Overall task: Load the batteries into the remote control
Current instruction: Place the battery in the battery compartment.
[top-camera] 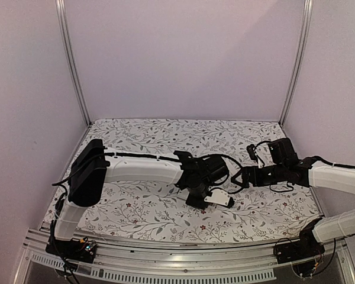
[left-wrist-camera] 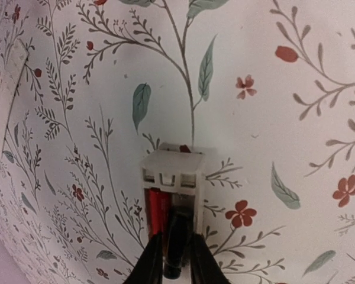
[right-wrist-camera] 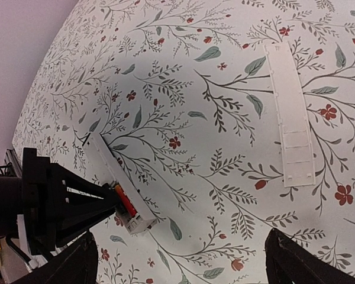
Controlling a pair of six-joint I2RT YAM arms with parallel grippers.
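- Unlike the top view, the left wrist view shows two red-and-dark cylindrical batteries (left-wrist-camera: 157, 213) in the slim white plastic remote control (left-wrist-camera: 171, 174)'s bay; left gripper (left-wrist-camera: 175, 248) narrow around one, grip unclear.
- Right gripper (right-wrist-camera: 180, 234) wide; one flat white cover strip (right-wrist-camera: 291, 118).

White remote (right-wrist-camera: 114, 179) flat, bay open, red battery (right-wrist-camera: 125, 201) seated inside

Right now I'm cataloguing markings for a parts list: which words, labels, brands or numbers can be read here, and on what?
None can be read. The remote control, the red battery in it and the white cover strip show no legible print; any battery marking is too blurred. The tablecloth carries only a floral pattern.
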